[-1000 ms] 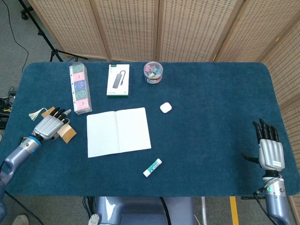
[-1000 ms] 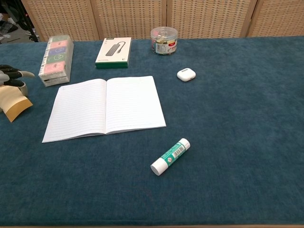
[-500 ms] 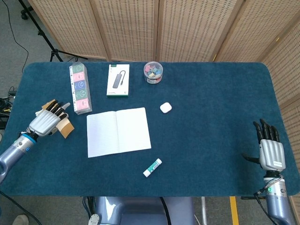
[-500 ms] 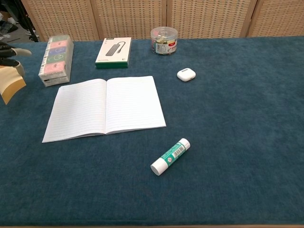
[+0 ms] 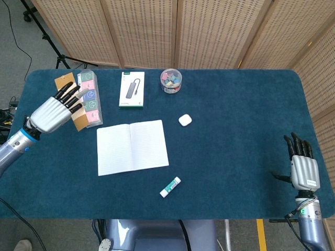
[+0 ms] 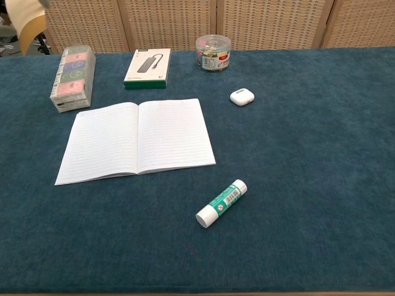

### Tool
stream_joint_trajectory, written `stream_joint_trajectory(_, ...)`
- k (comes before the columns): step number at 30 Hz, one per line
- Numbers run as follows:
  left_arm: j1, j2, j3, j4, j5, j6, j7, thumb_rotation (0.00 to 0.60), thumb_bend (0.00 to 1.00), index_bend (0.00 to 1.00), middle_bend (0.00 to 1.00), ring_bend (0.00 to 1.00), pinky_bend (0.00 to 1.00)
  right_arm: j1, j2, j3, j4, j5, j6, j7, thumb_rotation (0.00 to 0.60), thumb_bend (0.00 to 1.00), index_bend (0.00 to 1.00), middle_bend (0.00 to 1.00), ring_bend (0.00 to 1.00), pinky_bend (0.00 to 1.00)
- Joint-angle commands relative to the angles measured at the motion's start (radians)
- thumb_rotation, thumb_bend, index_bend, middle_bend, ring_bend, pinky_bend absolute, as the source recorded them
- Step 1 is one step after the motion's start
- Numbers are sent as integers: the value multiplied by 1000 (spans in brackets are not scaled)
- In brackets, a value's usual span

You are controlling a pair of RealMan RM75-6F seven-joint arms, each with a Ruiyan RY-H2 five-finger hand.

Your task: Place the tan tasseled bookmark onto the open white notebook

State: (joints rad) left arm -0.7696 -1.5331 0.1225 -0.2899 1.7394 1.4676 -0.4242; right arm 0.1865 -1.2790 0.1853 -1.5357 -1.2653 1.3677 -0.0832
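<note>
So the left hand (image 5: 49, 114) has lifted the flat tan card bookmark (image 5: 70, 99) clear off the fuzzy blue felt table (image 5: 235, 130), fingers clamped on it, now up beside the open white lined-paper notebook (image 5: 132, 147). Pickup looks done; carrying across is next. Right hand (image 5: 303, 170) idles, fingers apart, holding nothing.

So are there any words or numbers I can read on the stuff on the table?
None can be read.
White box: dark print beside the picture, too small.
Glue stick: green label with a barcode, blurred.
Clear jar: red and white sticker, too small.
Long clear pack: round coloured labels, blurred.
Notebook: ruled lines only, no writing.
</note>
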Motion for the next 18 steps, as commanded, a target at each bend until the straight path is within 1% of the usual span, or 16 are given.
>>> stream_joint_trajectory(1,-99,22,-1,-110,34,-8,76,600,275,445,0,0,11,1,2,6,6,11,-6,5,600,0,0,0,0,0)
stream_joint_trajectory(5,-177,3,11,-226,68,-83,151,600,268,444,0,0,12,4,4,12,15,27,-18,12,600,0,0,0,0,0)
stream_joint_trajectory(9,-223,-28,22,-324,93,-152,204,600,265,444,0,0,13,5,4,14,22,38,-28,16,600,0,0,0,0,0)
stream_joint_trajectory(12,-242,-47,26,-381,98,-196,225,600,265,444,0,0,13,5,5,14,27,46,-35,19,600,0,0,0,0,0)
stream_joint_trajectory(18,-252,-74,46,-442,115,-242,224,600,266,444,0,0,12,3,8,12,28,51,-38,22,600,0,0,0,0,0)
